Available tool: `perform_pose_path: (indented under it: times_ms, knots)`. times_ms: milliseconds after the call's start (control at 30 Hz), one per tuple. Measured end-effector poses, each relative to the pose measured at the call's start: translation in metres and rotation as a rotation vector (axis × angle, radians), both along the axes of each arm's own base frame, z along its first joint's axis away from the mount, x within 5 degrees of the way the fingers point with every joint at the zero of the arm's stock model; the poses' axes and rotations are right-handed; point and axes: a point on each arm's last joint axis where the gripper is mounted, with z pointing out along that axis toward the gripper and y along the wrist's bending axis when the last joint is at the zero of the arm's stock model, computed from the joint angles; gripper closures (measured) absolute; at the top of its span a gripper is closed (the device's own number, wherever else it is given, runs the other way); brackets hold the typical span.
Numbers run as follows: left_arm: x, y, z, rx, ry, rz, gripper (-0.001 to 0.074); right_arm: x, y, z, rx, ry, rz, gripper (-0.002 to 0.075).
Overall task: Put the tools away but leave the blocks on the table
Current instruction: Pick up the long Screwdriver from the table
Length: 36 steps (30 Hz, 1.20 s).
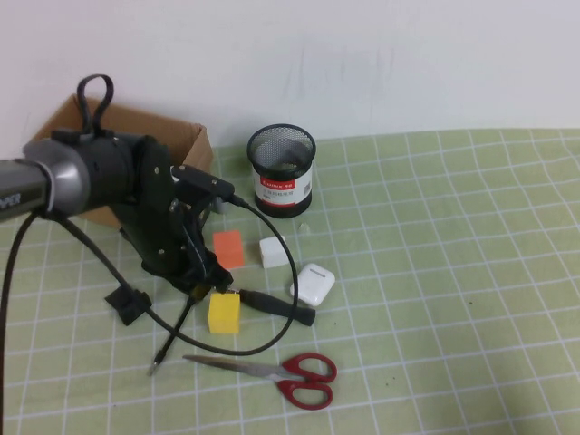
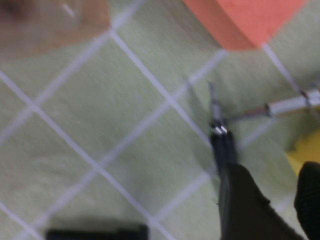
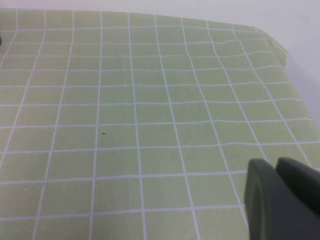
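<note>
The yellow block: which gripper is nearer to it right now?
Left. The left gripper hangs low just beside the yellow block, by the thin black driver. The right gripper is outside the high view, over bare table.

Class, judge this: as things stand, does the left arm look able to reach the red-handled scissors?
Probably yes. The left end effector hovers low by the yellow block, and the scissors lie just beyond on open cloth. The right end effector is parked over bare cloth.

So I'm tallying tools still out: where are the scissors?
High view: the scissors lie on the table at the near edge, just front-right of the yellow block.
</note>
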Motion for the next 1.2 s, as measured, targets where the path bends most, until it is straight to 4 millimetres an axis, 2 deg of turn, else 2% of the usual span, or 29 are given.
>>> perform_pose_path:
  times_ms: [500, 700, 800, 867, 900, 1067, 1133, 1200]
  knots:
    - [0.007, -0.003, -0.03, 0.034, 0.015, -0.021, 0.0514, 0.0, 0.0, 0.0, 0.0, 0.0, 0.0, 0.0736]
    - [0.01, -0.003, -0.032, 0.049, 0.013, -0.002, 0.0517, 0.0, 0.0, 0.0, 0.0, 0.0, 0.0, 0.0736]
    - [0.01, -0.002, -0.032, 0.059, 0.017, 0.0, 0.0591, 0.0, 0.0, 0.0, 0.0, 0.0, 0.0, 0.0736]
    - [0.011, -0.002, -0.031, 0.068, 0.02, -0.006, 0.0666, 0.0, 0.0, 0.0, 0.0, 0.0, 0.0, 0.0736]
    - [0.011, -0.002, -0.03, 0.073, 0.025, -0.006, 0.0678, 0.0, 0.0, 0.0, 0.0, 0.0, 0.0, 0.0736]
    - [0.007, 0.001, -0.025, 0.098, 0.081, 0.021, 0.068, 0.0, 0.0, 0.0, 0.0, 0.0, 0.0, 0.0736]
    - [0.003, 0.002, -0.012, 0.097, 0.083, 0.034, 0.068, 0.0, 0.0, 0.0, 0.0, 0.0, 0.0, 0.0736]
    - [-0.001, 0.003, 0.009, 0.076, 0.057, 0.049, 0.068, 0.0, 0.0, 0.0, 0.0, 0.0, 0.0, 0.0736]
